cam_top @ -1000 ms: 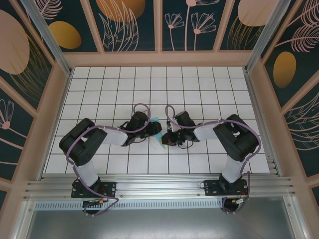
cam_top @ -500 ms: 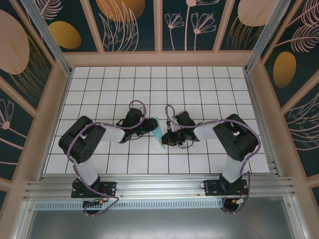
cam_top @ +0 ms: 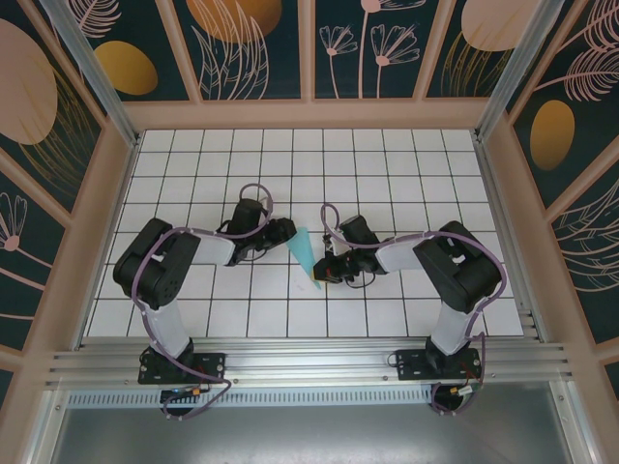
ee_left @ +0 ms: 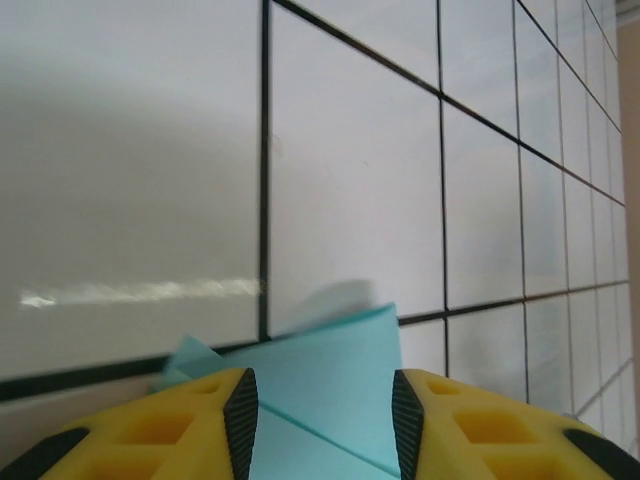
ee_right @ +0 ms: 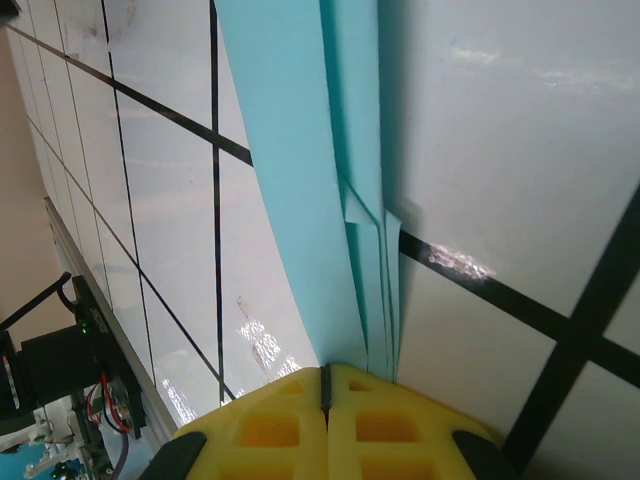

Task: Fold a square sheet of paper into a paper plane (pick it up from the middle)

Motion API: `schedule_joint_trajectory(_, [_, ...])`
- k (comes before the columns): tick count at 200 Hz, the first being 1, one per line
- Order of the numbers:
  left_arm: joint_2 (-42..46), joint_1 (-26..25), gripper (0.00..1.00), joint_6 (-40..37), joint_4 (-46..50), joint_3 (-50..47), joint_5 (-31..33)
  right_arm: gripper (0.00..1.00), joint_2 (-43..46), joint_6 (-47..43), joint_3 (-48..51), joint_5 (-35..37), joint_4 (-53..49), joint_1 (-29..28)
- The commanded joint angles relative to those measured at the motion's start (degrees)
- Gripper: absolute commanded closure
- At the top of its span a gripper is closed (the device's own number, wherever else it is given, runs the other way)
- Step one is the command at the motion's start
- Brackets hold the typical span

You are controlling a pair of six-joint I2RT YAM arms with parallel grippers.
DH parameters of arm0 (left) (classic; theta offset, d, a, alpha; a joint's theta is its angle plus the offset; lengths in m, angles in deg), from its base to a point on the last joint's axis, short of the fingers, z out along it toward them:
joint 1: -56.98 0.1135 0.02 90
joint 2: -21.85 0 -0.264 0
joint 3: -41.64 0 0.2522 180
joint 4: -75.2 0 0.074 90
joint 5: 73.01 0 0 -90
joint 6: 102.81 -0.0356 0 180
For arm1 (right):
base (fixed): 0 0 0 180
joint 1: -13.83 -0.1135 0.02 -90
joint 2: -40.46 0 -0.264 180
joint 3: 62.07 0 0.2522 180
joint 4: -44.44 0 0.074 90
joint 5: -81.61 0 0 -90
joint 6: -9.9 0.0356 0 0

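Leftward went the left gripper (cam_top: 282, 232) over the last second. It drew back off the plane (cam_top: 306, 251), which had been half hidden under it and now showed whole. The right gripper (cam_top: 327, 268) had not shifted.

The left fingers (ee_left: 180, 430) stood spread, the plane's wide end showing in the gap between them and just ahead of their tips, touching neither pad as far as could be seen. The right fingers (ee_right: 270, 405) were pressed together, the stacked folded edges running straight in at their tips, so they seemed to pinch the plane low on its side, though the exact contact was hidden.

The sheet was already a narrow dart, so the folding looked nearly done. The step in hand seemed to be a last crease or a release after pressing. The next move probably called for the left fingers to come back in over the wide end without catching the loose flaps while the right pinch kept the layers aligned — thin paper would slip or buckle under any sideways drag.

Beneath the fingers lay a glossy white table (cam_top: 387, 174) with a black grid, throwing glare. Beyond the fingertips, dark walls (cam_top: 251, 48) with leaf and circle patterns in pale frames closed the cell, and a metal rail (cam_top: 309, 362) carried both bases behind the wrists
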Motion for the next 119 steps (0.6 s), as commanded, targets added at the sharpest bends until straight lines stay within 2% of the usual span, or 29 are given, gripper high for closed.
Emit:
schedule_joint_trajectory(1, [-0.1, 3.5, 0.56, -5.2, 8.1, 1.4, 9.1, 1.00, -4.9, -2.0, 3.7, 8.5, -14.0, 0.3])
schedule_joint_trajectory(28, [3.4, 3.9, 0.54, -7.0, 12.0, 3.3, 9.3, 1.00, -4.7, -1.4, 3.2, 7.9, -13.4, 0.3])
schedule_joint_trajectory(63, [11.0, 3.5, 0.53, -2.3, 7.5, 0.0, 2.3, 1.00, -3.9, 0.3, 2.6, 7.1, -11.8, 0.3])
schedule_joint_trajectory(93, [13.6, -0.6, 0.58, 0.7, 3.6, -2.5, -0.7, 1.00, -3.5, 1.6, 2.3, 6.9, -10.9, 0.2])
schedule_joint_trajectory(119, [10.5, -4.7, 0.65, 2.1, 0.1, -2.3, -2.5, 1.00, -3.7, 1.8, 2.2, 6.9, -10.7, 0.2])
